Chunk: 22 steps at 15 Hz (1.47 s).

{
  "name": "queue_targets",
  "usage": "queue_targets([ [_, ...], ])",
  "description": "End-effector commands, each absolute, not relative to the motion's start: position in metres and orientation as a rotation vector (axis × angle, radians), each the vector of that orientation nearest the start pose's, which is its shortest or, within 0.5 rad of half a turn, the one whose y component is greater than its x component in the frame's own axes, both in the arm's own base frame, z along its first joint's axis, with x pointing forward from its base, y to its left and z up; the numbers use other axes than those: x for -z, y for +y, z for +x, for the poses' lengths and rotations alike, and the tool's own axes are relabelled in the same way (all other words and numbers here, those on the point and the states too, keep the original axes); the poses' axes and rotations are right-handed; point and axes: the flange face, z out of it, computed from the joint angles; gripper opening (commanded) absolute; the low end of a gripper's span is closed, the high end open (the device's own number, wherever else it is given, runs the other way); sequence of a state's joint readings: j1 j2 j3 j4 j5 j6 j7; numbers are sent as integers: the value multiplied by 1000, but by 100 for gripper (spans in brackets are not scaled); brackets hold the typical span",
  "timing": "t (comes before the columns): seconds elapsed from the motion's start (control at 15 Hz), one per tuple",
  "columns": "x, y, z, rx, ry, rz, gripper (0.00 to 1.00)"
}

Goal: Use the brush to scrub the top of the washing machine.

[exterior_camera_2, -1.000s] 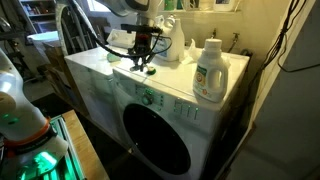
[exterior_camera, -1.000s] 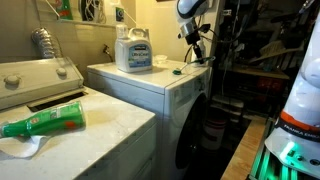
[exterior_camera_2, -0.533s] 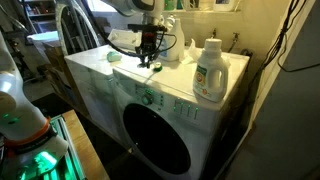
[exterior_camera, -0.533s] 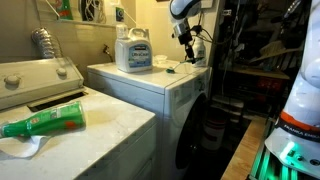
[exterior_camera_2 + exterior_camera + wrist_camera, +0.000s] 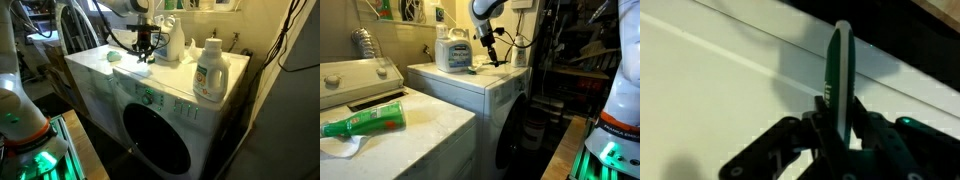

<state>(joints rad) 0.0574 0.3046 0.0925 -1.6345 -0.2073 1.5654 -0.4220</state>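
The washing machine is white with a flat top and a dark round door. My gripper hangs over the back part of that top, and it also shows from the opposite side. It is shut on the brush, whose thin teal-green handle stands upright between the fingers in the wrist view. The brush's lower end reaches down to the top; I cannot tell whether it touches. The bristles are hidden.
A large detergent jug stands at the back of the washer top, next to my gripper; it shows too in an exterior view. A white bottle and a small teal object are nearby. A green bottle lies on the neighbouring machine.
My gripper, still holding the brush, has moved across the washer top towards its back, closer to the detergent jug. Nothing else has moved.
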Motion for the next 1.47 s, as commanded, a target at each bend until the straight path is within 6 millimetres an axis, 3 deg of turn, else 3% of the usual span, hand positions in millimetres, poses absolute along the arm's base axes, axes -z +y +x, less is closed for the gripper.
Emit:
queue_targets([
  [0.0,-417,81,587,-728,-1082,-2978,7],
  [0.2,-414,73,567,-851,-1113,-2939,7],
  [0.4,-411,44,554,-933,-1062,-2935,7],
  [0.93,-411,-82,549,-927,-713,-2998,7],
  [1.13,-430,-93,551,-718,-671,-3026,7],
  [1.4,-457,-89,563,-384,-556,-3074,7],
])
